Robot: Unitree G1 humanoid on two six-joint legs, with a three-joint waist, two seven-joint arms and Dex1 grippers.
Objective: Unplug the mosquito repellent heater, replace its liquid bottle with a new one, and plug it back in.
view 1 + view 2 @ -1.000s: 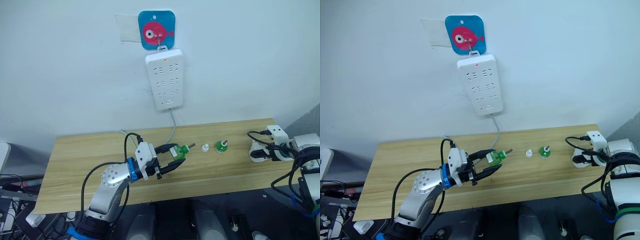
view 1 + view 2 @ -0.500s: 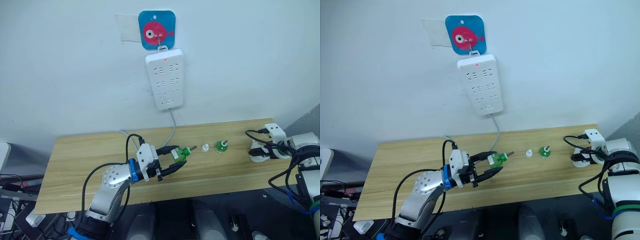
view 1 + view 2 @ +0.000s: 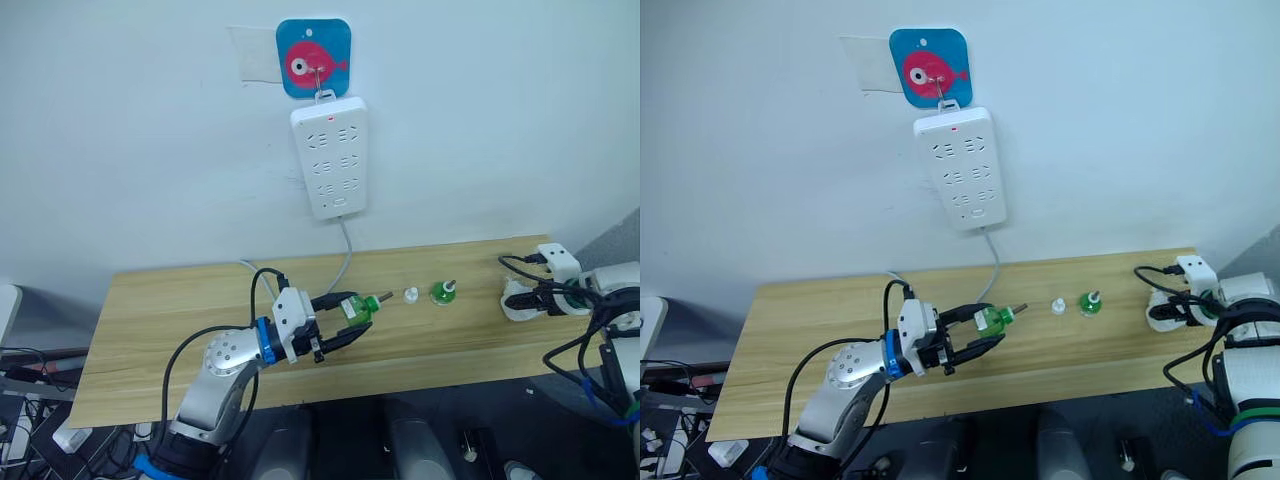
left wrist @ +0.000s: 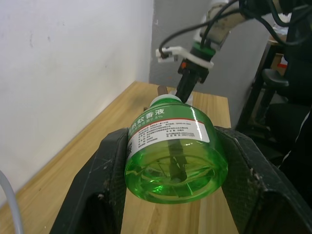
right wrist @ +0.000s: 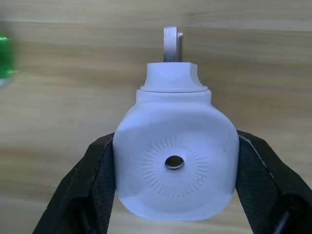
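Above the wooden tabletop [image 3: 150,330], the left end effector [image 3: 345,320] clamps a green liquid bottle [image 3: 353,306] with its wick neck pointing toward the right end effector [image 3: 525,300], which grips the mosquito repellent heater [image 5: 175,161] at the far right edge, well apart. To join them well, the bottle's neck should probably be lined up squarely with the heater's socket before any twisting, keeping both grips firm. Seen from the right wrist, the heater is a small white rounded shell with a ringed round vent and metal prongs at its far end; another green bottle [image 3: 442,292] and a white cap [image 3: 410,295] stand between the arms.
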